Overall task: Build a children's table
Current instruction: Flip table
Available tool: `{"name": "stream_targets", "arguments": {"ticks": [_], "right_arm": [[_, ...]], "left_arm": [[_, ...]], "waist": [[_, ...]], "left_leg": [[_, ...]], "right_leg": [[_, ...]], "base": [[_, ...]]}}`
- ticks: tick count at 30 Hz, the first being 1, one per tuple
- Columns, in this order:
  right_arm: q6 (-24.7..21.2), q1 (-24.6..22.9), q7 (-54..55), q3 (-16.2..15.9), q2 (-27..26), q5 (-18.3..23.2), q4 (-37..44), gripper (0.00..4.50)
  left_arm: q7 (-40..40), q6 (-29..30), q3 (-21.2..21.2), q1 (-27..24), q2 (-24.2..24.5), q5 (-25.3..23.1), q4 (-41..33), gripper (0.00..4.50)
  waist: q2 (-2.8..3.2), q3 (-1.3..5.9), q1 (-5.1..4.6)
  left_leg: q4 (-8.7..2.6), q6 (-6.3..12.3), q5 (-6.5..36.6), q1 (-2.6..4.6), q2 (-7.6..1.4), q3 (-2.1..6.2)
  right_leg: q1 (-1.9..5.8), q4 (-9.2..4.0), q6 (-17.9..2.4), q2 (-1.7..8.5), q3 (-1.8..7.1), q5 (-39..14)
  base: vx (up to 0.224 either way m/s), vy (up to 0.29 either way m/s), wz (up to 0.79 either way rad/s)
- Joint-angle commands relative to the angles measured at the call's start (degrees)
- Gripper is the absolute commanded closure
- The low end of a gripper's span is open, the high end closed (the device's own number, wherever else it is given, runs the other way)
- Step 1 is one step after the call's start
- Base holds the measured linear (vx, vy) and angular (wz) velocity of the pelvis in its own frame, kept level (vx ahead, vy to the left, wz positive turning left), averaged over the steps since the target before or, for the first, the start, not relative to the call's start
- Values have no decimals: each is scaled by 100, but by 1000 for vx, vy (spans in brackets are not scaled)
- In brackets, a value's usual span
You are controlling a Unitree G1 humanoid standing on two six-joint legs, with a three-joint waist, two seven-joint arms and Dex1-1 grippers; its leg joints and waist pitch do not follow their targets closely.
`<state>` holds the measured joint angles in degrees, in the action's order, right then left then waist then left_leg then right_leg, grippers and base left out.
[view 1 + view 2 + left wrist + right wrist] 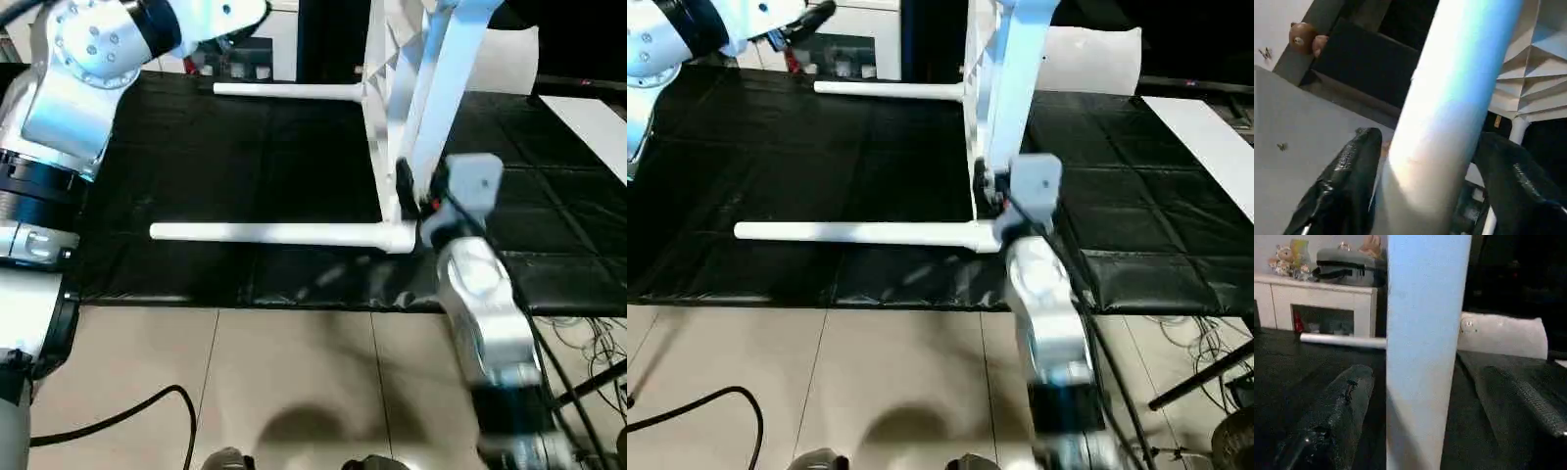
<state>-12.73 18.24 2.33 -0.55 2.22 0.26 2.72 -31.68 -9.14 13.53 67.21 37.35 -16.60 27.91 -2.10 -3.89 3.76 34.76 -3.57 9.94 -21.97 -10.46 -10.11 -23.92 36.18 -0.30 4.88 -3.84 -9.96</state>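
Black work-table mat (245, 176) under the half-built children's table (384, 117), its top on edge.
A leg (441, 88) is between the left claw's fingers, the top's edge between the right's, both claws wide, unclamped: right claw (1415, 396) low, left claw (1425, 171) higher.

Smooth white plastic leg (265, 233), glossy black mat (245, 147)
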Motion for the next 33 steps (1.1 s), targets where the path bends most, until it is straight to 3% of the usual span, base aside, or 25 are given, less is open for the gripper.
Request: {"name": "stream_targets", "arguments": {"ticks": [1,8,9,13,15,21,22,24,26,27,29,32,33], "right_arm": [[-98,-26,-21,-26,-5,-36,206,78],[-64,-494,-269,-205,19,97,829,78],[-89,-536,-297,-226,16,111,894,78],[-132,-734,-431,-305,11,182,1095,78],[-159,-821,-459,-310,20,202,1177,78],[-251,-889,-410,-85,-17,343,1209,78],[-273,-948,-417,92,-90,573,1186,78],[-258,-993,-420,227,-152,748,1154,45],[-242,-1034,-432,373,-239,966,1107,39],[-199,-1094,-575,548,-323,1333,1008,26],[-234,-1119,-698,604,-331,1509,958,11],[-386,-996,-1351,747,-315,2153,717,0],[-390,-981,-1384,758,-317,2190,701,0]], "left_arm": [[-54,-5,-46,89,-63,29,64,149],[-86,536,-395,119,-323,468,232,205],[-72,598,-463,137,-365,548,277,209],[-25,1015,-847,263,-571,998,470,211],[105,1386,-1188,293,-755,1370,468,211],[183,1620,-1624,171,-903,1745,126,211],[239,1637,-1824,35,-952,1928,-119,211],[298,1704,-1984,-66,-996,2032,-283,211],[355,1804,-2154,-162,-1039,2108,-427,211],[370,1926,-2356,-371,-1059,2242,-723,211],[361,1949,-2435,-466,-1067,2308,-856,211],[380,2104,-2702,-772,-1098,2514,-1243,212],[389,2123,-2719,-788,-1102,2526,-1262,212]], "waist": [[111,434,30],[102,424,82],[127,416,109],[100,404,155],[101,414,161],[129,438,184],[151,443,199],[129,464,214],[139,461,228],[128,459,237],[149,467,255],[127,451,248],[128,449,242]], "left_leg": [[-452,-428,1556,129,-203,108],[-452,-380,1590,134,-204,99],[-449,-365,1639,142,-204,103],[-454,-303,1675,127,-192,103],[-441,-241,1500,105,-179,96],[-410,-56,1122,74,-164,79],[-410,-31,1103,77,-178,85],[-403,7,1044,81,-178,72],[-403,37,977,76,-182,71],[-403,78,1010,79,-191,69],[-402,83,996,82,-186,68],[-415,67,1138,73,-189,73],[-425,52,1207,71,-196,81]], "right_leg": [[298,-401,-909,314,282,-1138],[299,-416,-911,321,288,-1171],[284,-429,-898,329,291,-1272],[290,-460,-817,338,289,-1555],[301,-463,-806,342,287,-1562],[310,-443,-875,342,277,-1359],[315,-431,-926,357,275,-1277],[314,-409,-986,344,268,-1115],[311,-397,-1002,335,261,-1030],[317,-396,-1036,358,264,-1029],[309,-396,-1028,346,254,-1063],[309,-417,-998,347,247,-1235],[316,-429,-972,361,246,-1348]], "base": [[0,0,0],[0,0,0],[0,0,0],[0,0,0],[0,0,0],[0,0,0],[0,0,0],[0,0,0],[0,0,0],[0,0,0],[0,0,0],[0,0,0],[0,0,0]]}}
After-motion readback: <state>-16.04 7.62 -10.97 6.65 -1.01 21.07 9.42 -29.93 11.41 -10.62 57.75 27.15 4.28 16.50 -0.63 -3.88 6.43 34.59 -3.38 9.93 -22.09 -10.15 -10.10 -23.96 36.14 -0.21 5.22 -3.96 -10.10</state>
